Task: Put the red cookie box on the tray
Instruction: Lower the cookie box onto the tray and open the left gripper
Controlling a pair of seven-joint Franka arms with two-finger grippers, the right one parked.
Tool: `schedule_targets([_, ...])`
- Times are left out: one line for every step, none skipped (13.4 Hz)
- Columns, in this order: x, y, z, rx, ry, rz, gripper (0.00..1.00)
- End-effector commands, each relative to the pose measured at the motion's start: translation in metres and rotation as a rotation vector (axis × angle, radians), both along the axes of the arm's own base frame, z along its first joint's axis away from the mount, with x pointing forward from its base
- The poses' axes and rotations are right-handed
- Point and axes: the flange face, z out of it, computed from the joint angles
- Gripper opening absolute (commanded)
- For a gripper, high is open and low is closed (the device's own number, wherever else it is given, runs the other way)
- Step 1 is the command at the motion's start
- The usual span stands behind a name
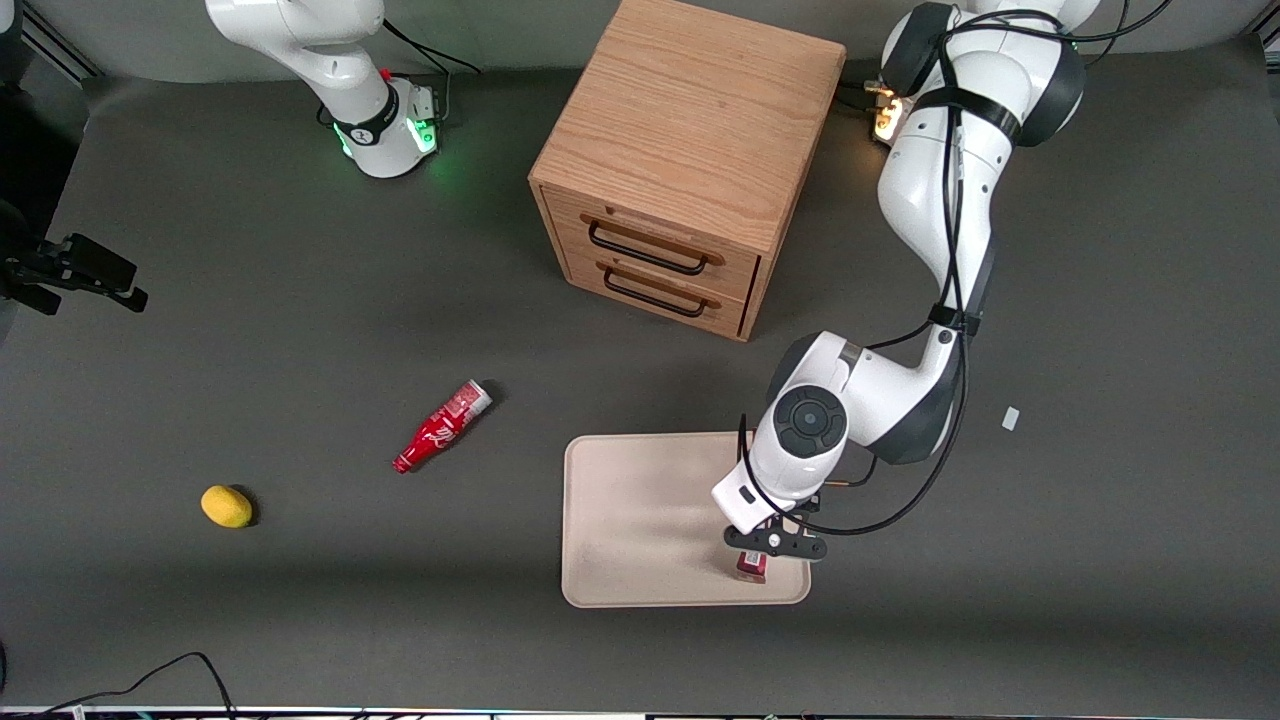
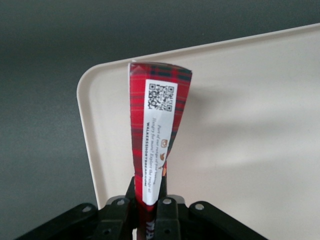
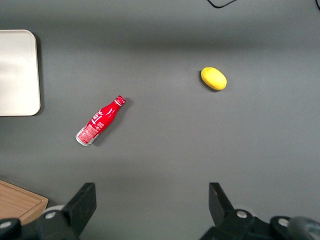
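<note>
The long, narrow dark-red plaid cardboard cookie box (image 2: 157,130) was held clamped between the fingers of the black two-finger gripper (image 1: 775,542), gripped across its thin faces near one end. It hung end-down over the flat beige rectangular tray (image 1: 640,520), above the corner nearest the front camera at the working arm's end; whether its lower end was already touching the tray surface could not be told. The box was judged light and fairly stiff, though thin carton walls would dent under a hard squeeze, and its glossy print could slip. A hold across the narrow faces suited it. Standing on end it would topple easily, so laying it flat was judged safer. A red soda bottle (image 1: 442,426) and a yellow lemon-like fruit (image 1: 226,506) lay on the dark grey counter (image 1: 300,330), well apart from the tray.
</note>
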Motion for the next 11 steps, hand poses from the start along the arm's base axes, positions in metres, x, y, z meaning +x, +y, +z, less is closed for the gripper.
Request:
schedule_targets([0.0019,-0.0039,-0.0023,0.013,-0.037,0.011,0.25])
schedule_targets([0.002,-0.004,-0.0022,0.013,-0.039,0.009,0.56])
schedule_targets([0.0022,-0.0028,-0.0024,0.016,-0.038,0.004,1.0])
schedule_targets([0.002,-0.0025,-0.0032,0.02,-0.039,0.005,1.0])
schedule_targets([0.0014,-0.0031,-0.0038,0.019,-0.037,0.005,1.0])
schedule_targets([0.0014,-0.0031,-0.0039,0.019,-0.037,0.005,1.0])
schedule_targets([0.0016,-0.0023,-0.0041,0.021,-0.036,0.006,1.0])
schedule_targets([0.0014,-0.0031,-0.0028,0.019,-0.037,0.005,1.0])
schedule_targets([0.0018,-0.0025,-0.0027,0.019,-0.039,0.006,1.0])
schedule_targets([0.0014,-0.0031,-0.0028,0.019,-0.037,0.005,1.0])
schedule_targets([0.0014,-0.0031,-0.0028,0.019,-0.037,0.005,1.0])
